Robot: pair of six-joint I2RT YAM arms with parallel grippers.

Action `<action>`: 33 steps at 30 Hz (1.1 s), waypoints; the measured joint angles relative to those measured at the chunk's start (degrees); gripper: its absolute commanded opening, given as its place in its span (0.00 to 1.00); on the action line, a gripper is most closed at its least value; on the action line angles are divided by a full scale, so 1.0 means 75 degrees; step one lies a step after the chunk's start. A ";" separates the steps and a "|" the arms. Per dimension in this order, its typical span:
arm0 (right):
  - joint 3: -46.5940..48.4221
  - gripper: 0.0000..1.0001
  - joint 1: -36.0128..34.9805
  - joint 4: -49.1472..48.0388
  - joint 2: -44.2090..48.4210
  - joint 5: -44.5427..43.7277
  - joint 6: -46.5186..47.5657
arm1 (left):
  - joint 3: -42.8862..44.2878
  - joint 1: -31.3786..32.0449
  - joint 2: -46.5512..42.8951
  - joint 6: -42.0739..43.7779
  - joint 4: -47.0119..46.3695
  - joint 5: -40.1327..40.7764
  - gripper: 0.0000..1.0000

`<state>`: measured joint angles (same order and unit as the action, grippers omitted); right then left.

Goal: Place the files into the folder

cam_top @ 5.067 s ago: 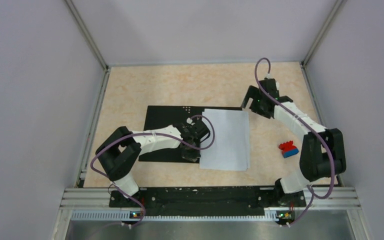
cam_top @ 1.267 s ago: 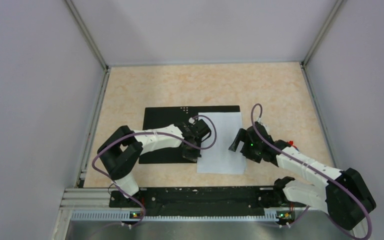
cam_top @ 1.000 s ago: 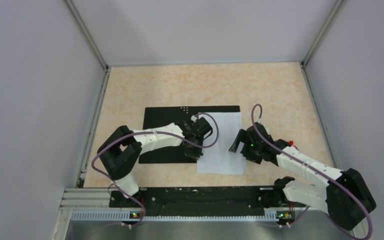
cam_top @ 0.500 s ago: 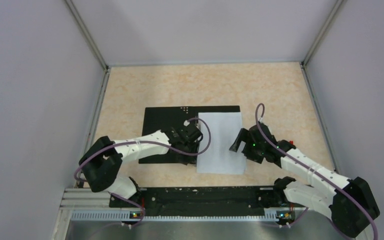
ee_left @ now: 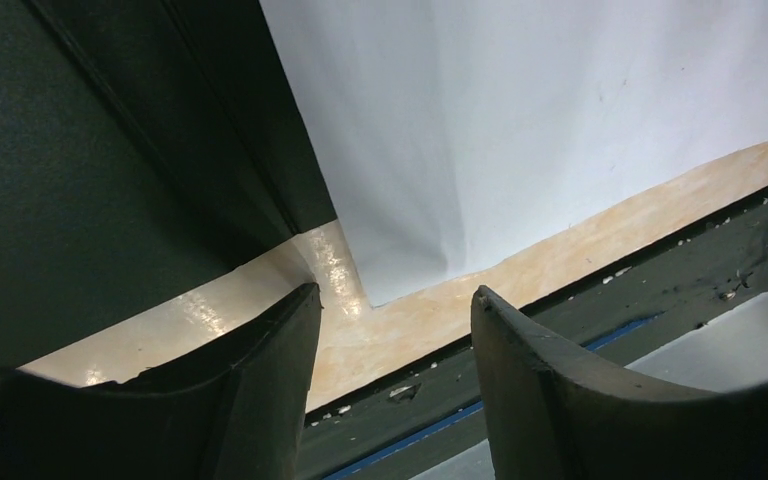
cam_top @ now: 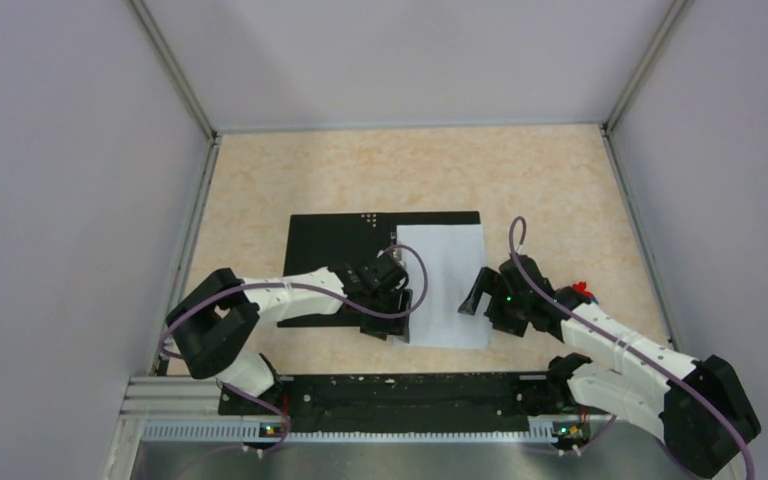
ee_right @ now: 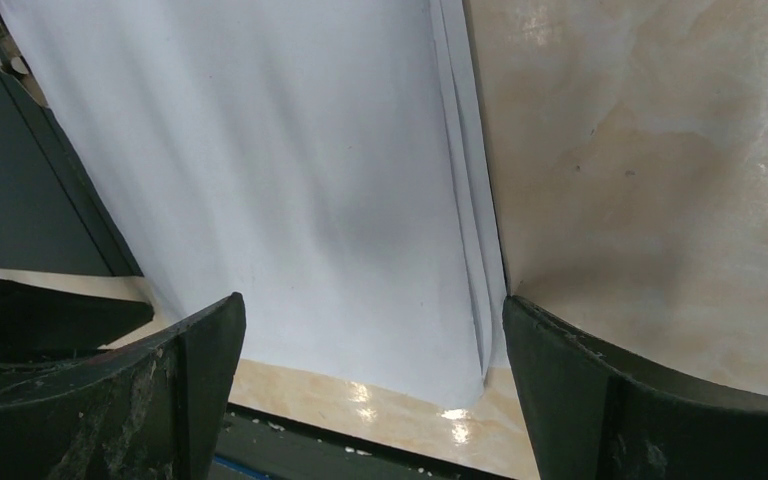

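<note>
The folder (cam_top: 335,245) lies open on the table, black inside up. The white files (cam_top: 447,285) rest flat over its right half, and their near edge overhangs onto the table. My left gripper (cam_top: 397,318) stands open and empty at the files' near left corner. In the left wrist view the gripper (ee_left: 395,300) frames that corner of the files (ee_left: 560,130) beside the black folder (ee_left: 110,150). My right gripper (cam_top: 473,297) is wide open at the files' right edge. In the right wrist view the gripper (ee_right: 375,310) straddles the files (ee_right: 290,170), holding nothing.
A small red-and-blue block (cam_top: 584,290) peeks out behind the right arm. The black rail (cam_top: 390,392) at the table's near edge runs just below both grippers. Grey walls close in the marbled table (cam_top: 400,170) on three sides.
My left gripper has opened and drawn back from the files' left edge to their near left corner. The right gripper stayed wide open, shifting well toward the table's near edge. The files have shifted a little to the left.
</note>
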<state>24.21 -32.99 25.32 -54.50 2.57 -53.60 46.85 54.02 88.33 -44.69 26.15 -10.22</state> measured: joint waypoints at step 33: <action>0.0490 0.99 -0.0038 0.0449 -0.0361 -0.0428 0.0388 | 0.0618 0.0015 0.0303 0.0321 0.0629 0.0562 0.62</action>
<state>27.88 -33.28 28.69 -57.21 -0.64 -50.70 51.48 54.13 90.61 -42.28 30.87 -6.00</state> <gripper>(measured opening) 0.985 0.623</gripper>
